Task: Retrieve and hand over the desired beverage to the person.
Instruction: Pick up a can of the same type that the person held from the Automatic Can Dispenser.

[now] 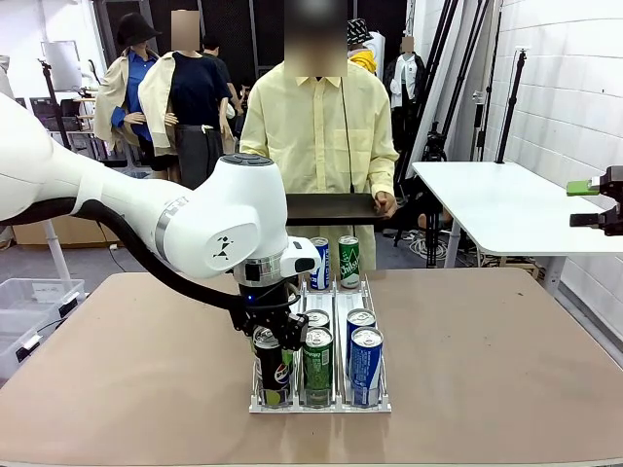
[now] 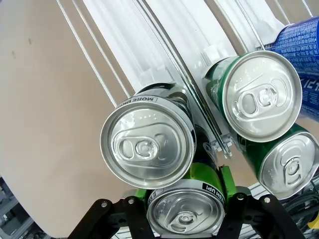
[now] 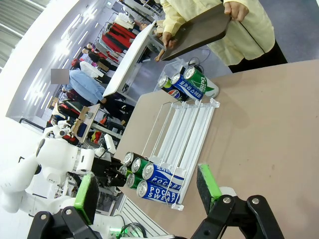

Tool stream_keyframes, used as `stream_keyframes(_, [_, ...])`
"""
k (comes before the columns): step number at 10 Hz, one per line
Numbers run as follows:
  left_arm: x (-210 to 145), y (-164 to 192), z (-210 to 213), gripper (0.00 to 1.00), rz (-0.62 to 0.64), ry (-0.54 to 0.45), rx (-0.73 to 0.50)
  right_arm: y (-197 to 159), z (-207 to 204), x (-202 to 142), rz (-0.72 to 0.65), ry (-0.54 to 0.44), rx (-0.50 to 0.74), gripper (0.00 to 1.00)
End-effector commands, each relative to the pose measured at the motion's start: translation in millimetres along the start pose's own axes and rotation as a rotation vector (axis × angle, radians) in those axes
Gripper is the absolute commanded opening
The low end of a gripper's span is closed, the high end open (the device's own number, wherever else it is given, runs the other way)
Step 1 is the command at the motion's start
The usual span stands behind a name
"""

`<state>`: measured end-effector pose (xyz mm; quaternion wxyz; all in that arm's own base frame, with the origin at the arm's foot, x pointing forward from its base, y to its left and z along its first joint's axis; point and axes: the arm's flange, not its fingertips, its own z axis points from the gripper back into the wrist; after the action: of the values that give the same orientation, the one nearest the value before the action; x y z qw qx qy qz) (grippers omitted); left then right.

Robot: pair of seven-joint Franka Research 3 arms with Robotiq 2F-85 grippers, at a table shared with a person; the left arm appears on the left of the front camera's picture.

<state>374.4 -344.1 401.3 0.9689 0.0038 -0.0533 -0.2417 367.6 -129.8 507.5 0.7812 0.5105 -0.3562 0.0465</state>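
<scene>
Can (image 2: pixel 183 218) inside left end effector (image 2: pixel 185 191)

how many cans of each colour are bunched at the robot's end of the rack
black can: 2
green can: 2
blue can: 2
total: 6

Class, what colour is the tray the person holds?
Dark brown; the tray shows best in the right wrist view.
</scene>
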Motion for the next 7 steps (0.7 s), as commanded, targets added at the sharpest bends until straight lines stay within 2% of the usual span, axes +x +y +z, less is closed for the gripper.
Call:
stream_keyframes(1, [0, 0, 0, 0.0, 0.0, 0.0, 0.0, 0, -1, 2, -0.002, -0.006, 0.014, 1.0])
stream_keyframes(3, [0, 0, 0, 0.0, 0.0, 0.0, 0.0, 0, -1, 2, -0.002, -0.006, 0.014, 1.0])
stream_keyframes(7, [23, 12, 95, 0.0, -0.006, -0.015, 0.012, 0, -1, 2, -0.002, -0.006, 0.014, 1.0])
